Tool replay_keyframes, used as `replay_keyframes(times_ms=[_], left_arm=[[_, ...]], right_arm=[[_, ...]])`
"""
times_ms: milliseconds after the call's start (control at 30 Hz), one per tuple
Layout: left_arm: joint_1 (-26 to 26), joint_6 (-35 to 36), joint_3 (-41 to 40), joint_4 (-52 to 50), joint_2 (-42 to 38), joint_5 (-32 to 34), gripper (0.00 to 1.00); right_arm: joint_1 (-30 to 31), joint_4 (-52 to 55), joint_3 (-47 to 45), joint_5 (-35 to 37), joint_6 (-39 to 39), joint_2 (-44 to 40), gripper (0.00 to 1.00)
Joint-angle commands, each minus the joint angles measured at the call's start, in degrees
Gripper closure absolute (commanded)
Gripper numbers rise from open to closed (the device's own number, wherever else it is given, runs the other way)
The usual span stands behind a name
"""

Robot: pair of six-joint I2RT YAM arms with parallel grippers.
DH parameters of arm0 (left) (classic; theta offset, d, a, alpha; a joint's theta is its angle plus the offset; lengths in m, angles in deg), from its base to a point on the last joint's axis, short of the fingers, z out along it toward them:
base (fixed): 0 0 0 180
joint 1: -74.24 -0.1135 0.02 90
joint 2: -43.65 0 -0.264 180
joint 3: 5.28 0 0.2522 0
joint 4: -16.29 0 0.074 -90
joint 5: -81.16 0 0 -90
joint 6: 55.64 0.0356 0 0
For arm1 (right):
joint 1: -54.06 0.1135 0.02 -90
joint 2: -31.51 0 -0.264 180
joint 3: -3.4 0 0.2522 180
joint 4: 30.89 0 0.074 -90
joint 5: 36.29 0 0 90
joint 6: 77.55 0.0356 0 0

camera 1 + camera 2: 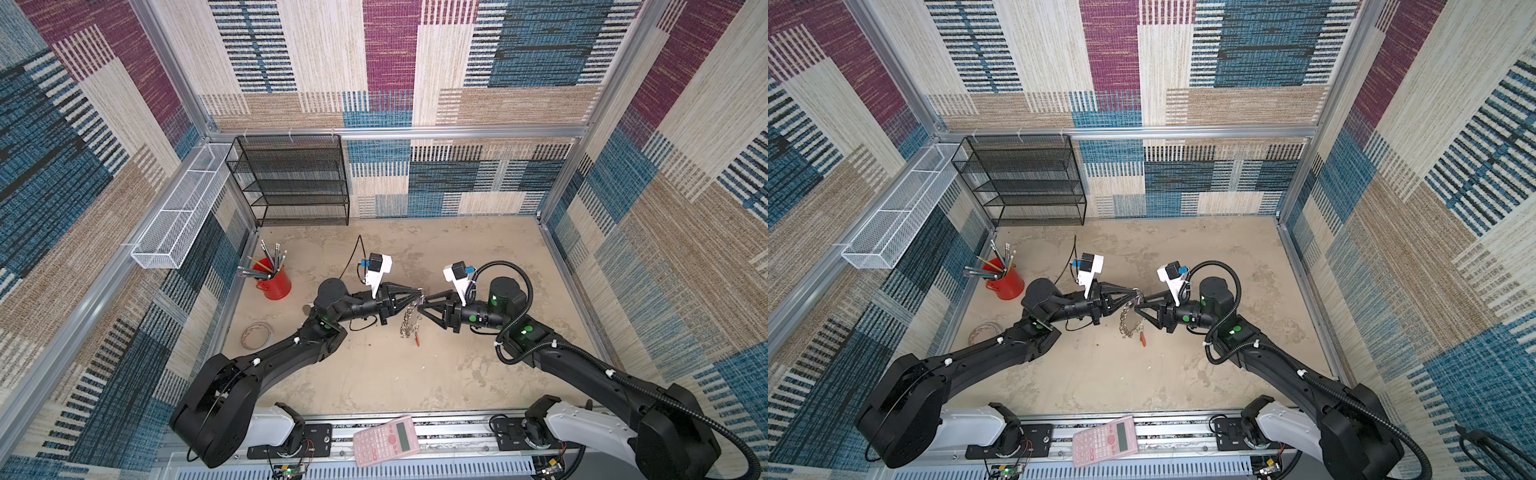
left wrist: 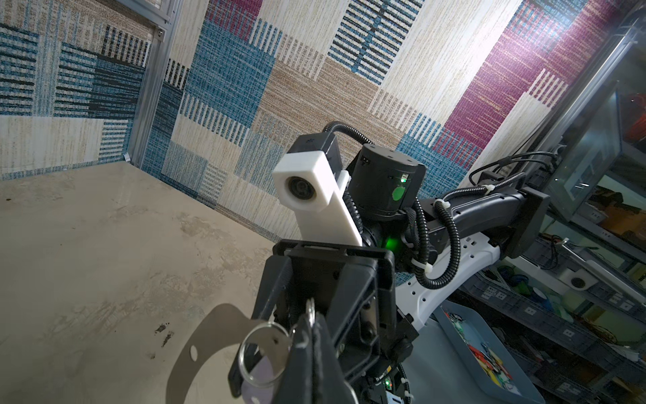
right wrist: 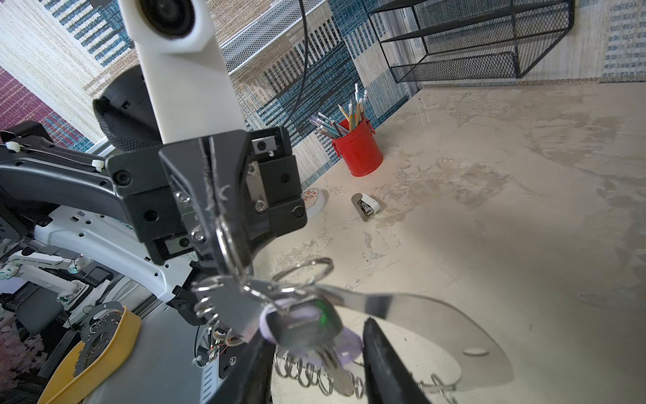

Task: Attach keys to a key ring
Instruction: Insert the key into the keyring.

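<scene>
We counted 1 red key, 1 lilac key, 1 key ring, 1 pencil cup, 1 calc, 1 mesh shelf, 1 wire basket & 1 stapler.

lilac key blurred, red key tiny, key ring edge-cropped

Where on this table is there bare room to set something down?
Free: the table's back right, from the black mesh shelf to the right wall, and the front centre by the pink calculator. Crowded: the middle, around the hanging key ring, and left by the red pencil cup.
</scene>
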Motion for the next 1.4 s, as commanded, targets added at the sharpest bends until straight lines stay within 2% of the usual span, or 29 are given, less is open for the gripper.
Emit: replay_keyframes(times_ms=[0, 200, 433, 667, 900, 1000, 1133, 1367], left_arm=[[-0.11, -0.8, -0.21, 3.59, -0.29, -1.07, 1.0], [-0.11, -0.57, -0.26, 3.14, -0.24, -1.17, 1.0], [-0.12, 1.86, -0.12, -0.92, -1.72, -0.9, 1.0], [-0.2, 4.51, 0.06, -6.21, -3.8, 0.08, 1.0], [-0.38, 5.32, 0.93, -8.32, -3.82, -0.69, 1.0], [-0.51, 5.87, 1.61, -9.46, -3.75, -1.62, 1.0], [-0.71, 6.24, 2.58, -11.15, -3.51, -2.42, 1.0], [-0.97, 7.18, 3.81, -14.06, -3.21, -2.42, 1.0]], right_arm=[[0.07, -2.2, 0.4, -0.14, 0.25, 0.32, 0.66], [0.02, -1.43, 0.23, -0.26, -0.03, -0.14, 0.83], [0.04, 1.02, 0.77, 1.62, -1.01, -1.24, 0.95], [0.05, 4.26, 1.54, 4.21, -2.83, -1.76, 0.94], [0.03, 6.69, 2.11, 7.17, -4.44, -2.39, 0.88], [0.04, 7.53, 2.24, 9.24, -4.89, -2.75, 0.82], [0.06, 7.81, 2.18, 10.93, -5.34, -3.37, 0.81], [0.07, 7.89, 1.99, 11.64, -5.61, -4.18, 0.9]])
